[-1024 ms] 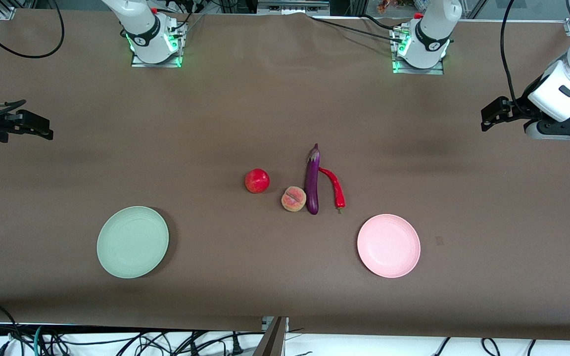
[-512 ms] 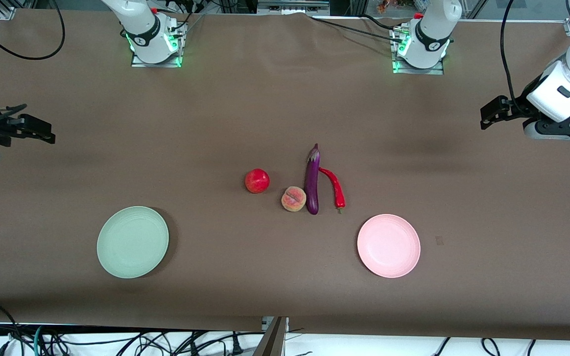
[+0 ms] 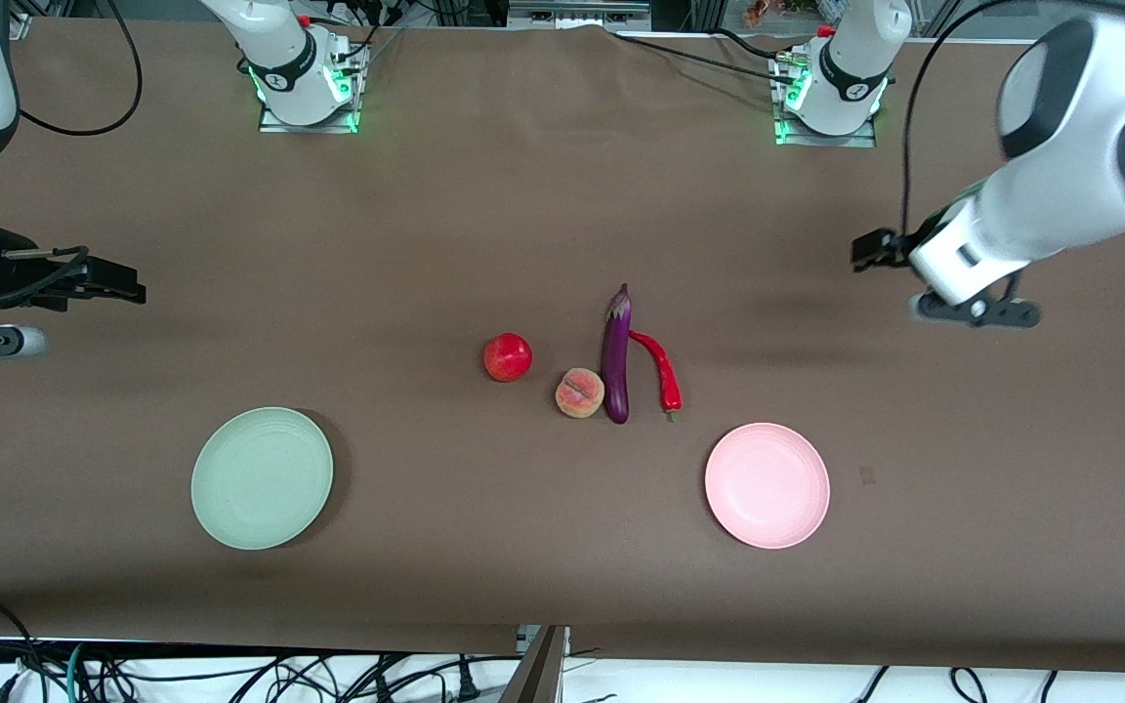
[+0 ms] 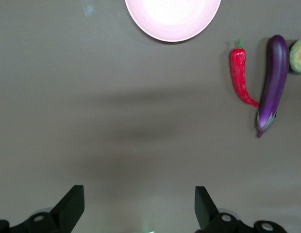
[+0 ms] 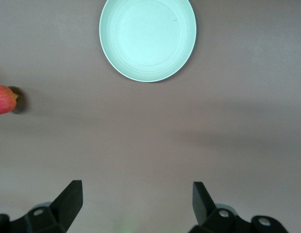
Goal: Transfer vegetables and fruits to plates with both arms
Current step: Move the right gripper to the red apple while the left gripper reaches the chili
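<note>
A purple eggplant (image 3: 616, 356) lies mid-table with a red chili pepper (image 3: 661, 371) touching it and an orange-pink peach (image 3: 579, 392) against it. A red apple (image 3: 508, 356) sits apart, toward the right arm's end. The pale green plate (image 3: 262, 477) and pink plate (image 3: 767, 484) lie nearer the front camera, both bare. My left gripper (image 3: 873, 250) is open and empty in the air at the left arm's end; its wrist view shows the pink plate (image 4: 173, 18), chili (image 4: 241, 77) and eggplant (image 4: 273, 82). My right gripper (image 3: 123, 281) is open and empty at the right arm's end; its wrist view shows the green plate (image 5: 147, 38) and apple (image 5: 4, 99).
A brown cloth covers the table (image 3: 484, 547). The arm bases (image 3: 307, 83) stand at the edge farthest from the front camera. Cables hang below the table's near edge. A small mark (image 3: 867, 475) lies on the cloth beside the pink plate.
Both grippers have moved inward toward the middle of the table, the left one farther. The vegetables, fruits and plates have not moved.
</note>
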Available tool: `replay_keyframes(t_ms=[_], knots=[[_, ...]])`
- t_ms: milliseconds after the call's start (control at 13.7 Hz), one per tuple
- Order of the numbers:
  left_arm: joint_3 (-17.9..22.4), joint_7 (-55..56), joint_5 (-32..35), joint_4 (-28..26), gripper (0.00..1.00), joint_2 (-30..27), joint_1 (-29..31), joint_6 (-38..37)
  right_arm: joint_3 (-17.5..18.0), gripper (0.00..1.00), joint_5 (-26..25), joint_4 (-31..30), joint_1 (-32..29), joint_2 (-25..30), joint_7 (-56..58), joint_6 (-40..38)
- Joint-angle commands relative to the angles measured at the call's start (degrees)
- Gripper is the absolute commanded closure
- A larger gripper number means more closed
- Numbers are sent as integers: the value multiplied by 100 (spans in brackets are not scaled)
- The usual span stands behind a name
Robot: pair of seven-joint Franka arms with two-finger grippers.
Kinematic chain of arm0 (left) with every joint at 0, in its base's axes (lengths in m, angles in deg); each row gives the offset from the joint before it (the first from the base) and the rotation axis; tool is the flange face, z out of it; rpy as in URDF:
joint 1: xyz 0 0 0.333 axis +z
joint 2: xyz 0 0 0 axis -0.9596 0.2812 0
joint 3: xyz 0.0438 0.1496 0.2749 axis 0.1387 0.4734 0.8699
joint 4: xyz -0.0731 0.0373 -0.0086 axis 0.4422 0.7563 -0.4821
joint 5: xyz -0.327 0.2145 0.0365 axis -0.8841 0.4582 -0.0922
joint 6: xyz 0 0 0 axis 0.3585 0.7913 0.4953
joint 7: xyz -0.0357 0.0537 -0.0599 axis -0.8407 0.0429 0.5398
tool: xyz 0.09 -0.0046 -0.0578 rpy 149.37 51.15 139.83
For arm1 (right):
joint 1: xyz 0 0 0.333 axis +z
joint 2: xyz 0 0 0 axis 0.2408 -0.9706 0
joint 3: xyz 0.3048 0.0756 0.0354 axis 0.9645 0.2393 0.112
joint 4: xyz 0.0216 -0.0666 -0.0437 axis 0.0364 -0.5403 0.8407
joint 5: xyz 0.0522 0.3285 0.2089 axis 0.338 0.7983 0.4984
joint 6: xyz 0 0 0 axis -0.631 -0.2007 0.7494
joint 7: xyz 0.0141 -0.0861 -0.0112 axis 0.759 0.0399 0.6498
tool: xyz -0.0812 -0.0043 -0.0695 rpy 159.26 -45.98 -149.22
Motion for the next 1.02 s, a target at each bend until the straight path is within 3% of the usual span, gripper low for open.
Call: replay_keyframes(t_ms=[0,293,585,951], knots=[[-35,778,-96,228,0,535,-272,479,49,0,170,119,38,-241,-64,20],[-35,2369,-61,263,0,1414,-870,1849,93,0,345,110,433,-839,-589,793],[-17,3276,44,263,0,2310,-1537,3124,93,0,496,84,1030,-1340,-1469,1390],[-17,3454,404,263,0,2988,-1925,3600,93,0,505,84,1935,-1806,-2481,2041]])
